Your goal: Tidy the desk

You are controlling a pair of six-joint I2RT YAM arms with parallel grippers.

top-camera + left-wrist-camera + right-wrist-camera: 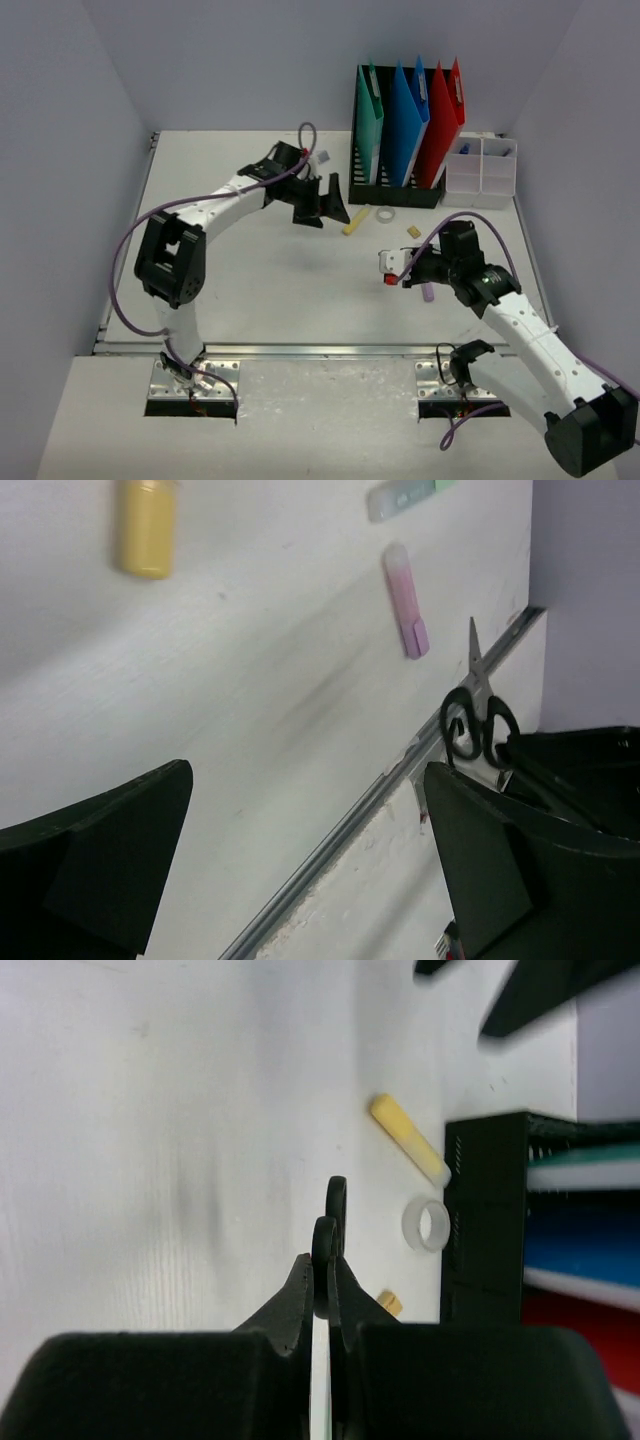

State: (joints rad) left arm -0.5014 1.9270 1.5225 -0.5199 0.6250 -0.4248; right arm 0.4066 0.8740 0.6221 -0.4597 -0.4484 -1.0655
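The left fingers (308, 780) are wide open with nothing between them, up above the desk (260, 290). A yellow marker (356, 221) lies just beside them, and a clear tape ring (384, 215) lies a bit past it. The right fingers (320, 1270) are shut tight on black scissors (331, 1222) — the round handles stick out in front of the tips. Ahead of those tips and to the right stands a black file holder (480, 1220) with green, blue and red folders (405, 125). A small tan bit (390, 1303) lies near the tips. A purple marker (406, 598) lies right beside the right fingers. The white desk spreads out under both sets of fingers.
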